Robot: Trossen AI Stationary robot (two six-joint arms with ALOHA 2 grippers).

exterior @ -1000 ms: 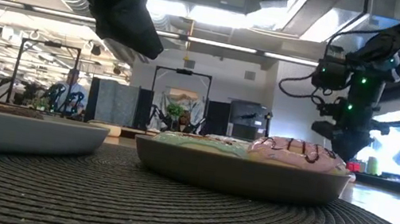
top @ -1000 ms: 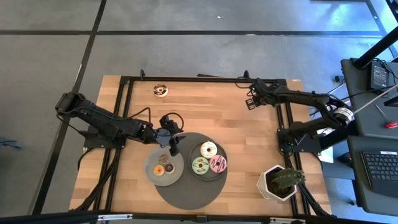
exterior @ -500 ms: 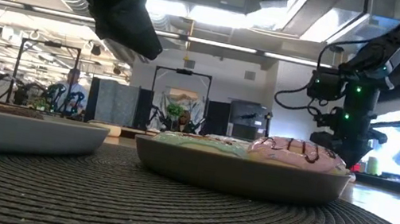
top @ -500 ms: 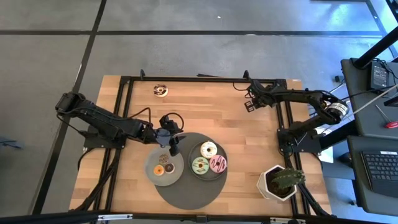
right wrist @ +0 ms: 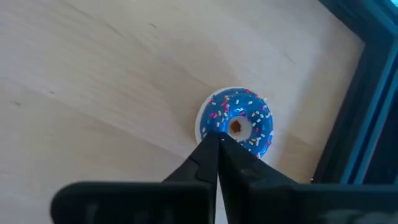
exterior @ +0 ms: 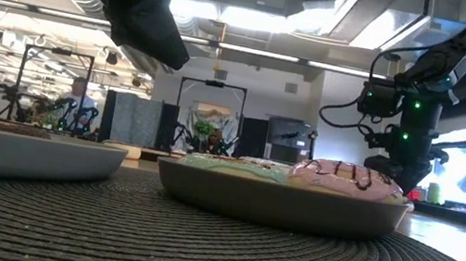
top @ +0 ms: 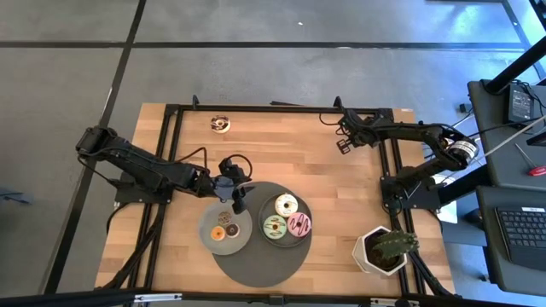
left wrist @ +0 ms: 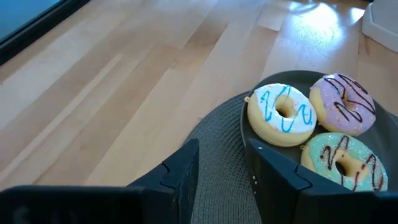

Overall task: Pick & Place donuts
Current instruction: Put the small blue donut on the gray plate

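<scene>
Two grey plates are set on a round dark mat (top: 256,260) on the desk (top: 341,205). In the right plate (top: 305,240), three larger donuts are held: a cream one (top: 285,205), a green one (top: 275,227) and a pink one (top: 299,224). In the left plate (top: 209,243), three small donuts (top: 225,230) are seen. The left end effector (top: 238,203) is held above the mat between the plates, its fingers apart and empty. The right end effector (right wrist: 217,144) is poised over a blue sprinkled donut (right wrist: 239,121) near the desk's far right corner, fingers pressed together. Another donut (top: 220,124) is left alone by the far edge.

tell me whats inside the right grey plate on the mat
Three donuts lie in the right plate: cream with blue drizzle, pink with dark drizzle, green with dark drizzle. The plate floor beneath them is hidden.
</scene>
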